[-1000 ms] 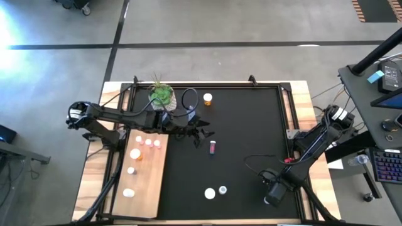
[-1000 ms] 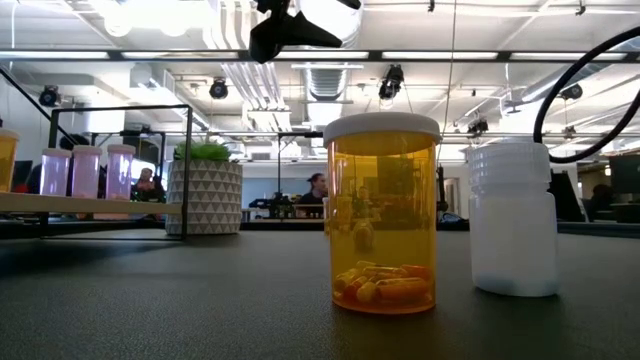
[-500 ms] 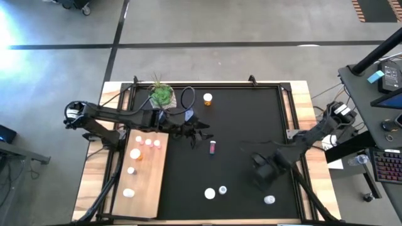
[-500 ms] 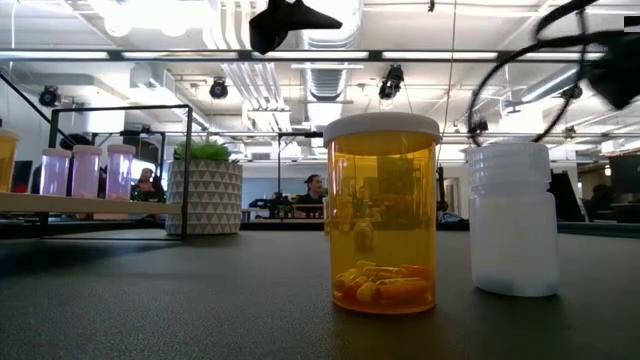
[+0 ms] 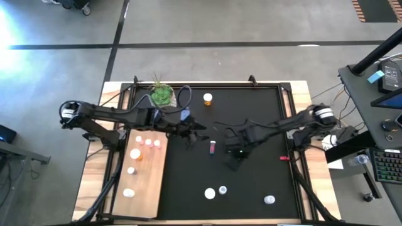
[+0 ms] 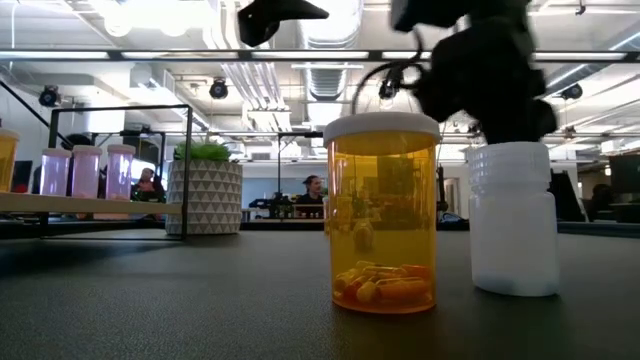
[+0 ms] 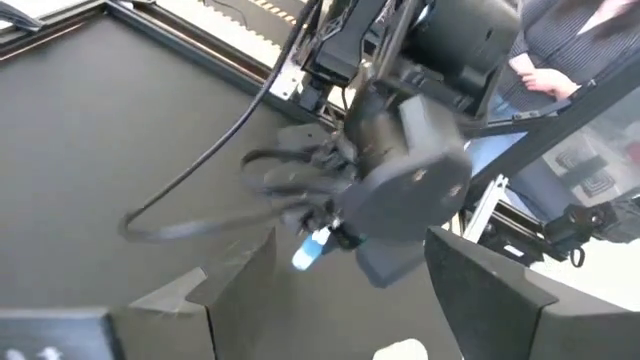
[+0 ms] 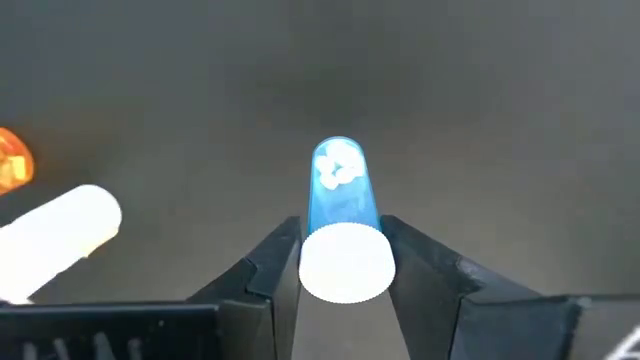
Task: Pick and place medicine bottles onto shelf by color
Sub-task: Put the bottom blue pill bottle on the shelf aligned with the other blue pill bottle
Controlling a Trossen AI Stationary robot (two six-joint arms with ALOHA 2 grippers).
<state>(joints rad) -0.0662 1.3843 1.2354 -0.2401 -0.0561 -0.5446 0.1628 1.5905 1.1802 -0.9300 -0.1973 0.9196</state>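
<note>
Clamped between the right gripper (image 8: pixel 342 262) fingers (image 8: pixel 268 268), a blue medicine bottle (image 8: pixel 342 215) was carried above mid-mat (image 5: pixel 251 113), while the left gripper (image 5: pixel 200 130) was held spread near the shelf (image 5: pixel 147 182).

Both arms: dark/black, slim segmented links w/ rounded joint housings. Left claw (image 5: pixel 200 131): two flat, tapered black fingers (image 7: pixel 235 290). Right claw (image 8: pixel 340 262): same wedge-shaped dark fingers. Bulky rounded black wrist on the right arm, loose black cable looping off it.
</note>
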